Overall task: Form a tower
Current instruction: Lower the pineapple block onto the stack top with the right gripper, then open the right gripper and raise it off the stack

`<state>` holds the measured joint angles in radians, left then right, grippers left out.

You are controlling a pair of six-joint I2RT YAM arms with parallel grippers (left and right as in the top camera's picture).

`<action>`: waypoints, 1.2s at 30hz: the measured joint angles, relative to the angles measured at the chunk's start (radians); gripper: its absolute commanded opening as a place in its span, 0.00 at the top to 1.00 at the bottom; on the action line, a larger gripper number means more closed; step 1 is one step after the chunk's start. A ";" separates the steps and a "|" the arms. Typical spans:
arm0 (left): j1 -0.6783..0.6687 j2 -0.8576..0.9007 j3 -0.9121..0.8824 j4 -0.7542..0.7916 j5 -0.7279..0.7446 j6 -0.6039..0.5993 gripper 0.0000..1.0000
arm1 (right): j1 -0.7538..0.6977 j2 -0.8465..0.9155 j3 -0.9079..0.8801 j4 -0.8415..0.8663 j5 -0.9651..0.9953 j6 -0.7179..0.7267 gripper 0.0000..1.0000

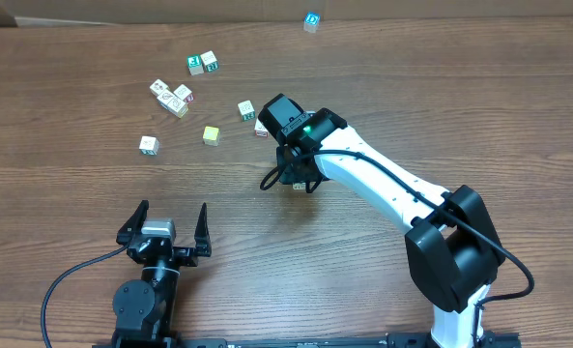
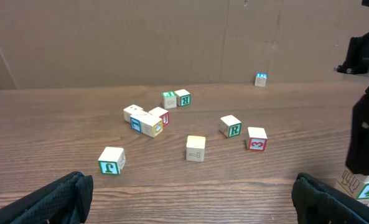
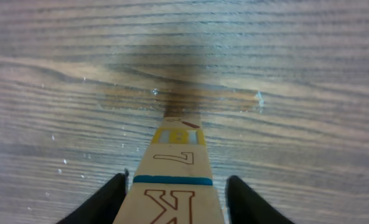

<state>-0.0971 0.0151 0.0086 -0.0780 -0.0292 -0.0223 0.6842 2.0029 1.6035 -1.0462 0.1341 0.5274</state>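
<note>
The tower [image 3: 175, 180] runs down from the right wrist camera to the wooden table: a cube with a red K nearest, below it one marked 7, then a yellow-edged cube near the bottom. My right gripper [image 3: 177, 180] straddles its top with the jaws open, and a clear gap shows at the right finger [image 3: 246, 202]. From overhead the right gripper [image 1: 296, 172] hides the stack. In the left wrist view only the tower's foot [image 2: 361, 183] shows, at the right edge. My left gripper [image 1: 165, 227] is open and empty near the front.
Loose cubes lie behind the tower: a yellow one [image 1: 211, 135], a green-lettered one [image 1: 246, 110], a red-marked one [image 1: 261, 128], a cluster [image 1: 173, 97], a pair [image 1: 202, 64] and a single [image 1: 149, 145]. A blue cube [image 1: 311, 20] sits at the far edge.
</note>
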 measured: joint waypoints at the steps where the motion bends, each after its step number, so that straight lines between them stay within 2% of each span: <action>1: 0.000 0.000 0.000 0.000 0.000 0.000 0.00 | 0.000 0.000 0.000 0.000 0.000 -0.004 0.35; 7: 0.000 0.000 0.000 0.000 0.000 0.000 0.00 | 0.000 0.000 0.001 0.008 0.000 -0.008 0.32; 9: 0.000 0.000 0.000 0.000 0.000 0.000 0.00 | 0.000 0.001 0.010 0.002 0.001 -0.006 0.28; 14: 0.000 0.000 0.000 0.000 0.000 0.000 0.01 | 0.000 0.003 0.077 -0.045 0.024 -0.008 0.26; 21: 0.000 0.000 0.000 0.000 0.000 0.000 0.01 | 0.000 0.003 0.209 -0.130 0.067 -0.008 0.32; 25: 0.000 0.000 0.000 0.000 0.000 0.000 0.01 | 0.000 0.003 0.229 -0.159 0.074 -0.008 0.31; 35: 0.000 0.000 0.000 0.000 0.000 0.000 0.00 | 0.000 0.003 0.229 -0.203 0.072 -0.007 0.22; 36: 0.000 0.000 0.000 0.000 0.000 0.000 0.00 | 0.000 0.003 0.229 -0.202 0.072 -0.007 0.17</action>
<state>-0.0971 0.0151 0.0086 -0.0780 -0.0292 -0.0223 0.6838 2.0060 1.8320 -1.2480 0.2066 0.5205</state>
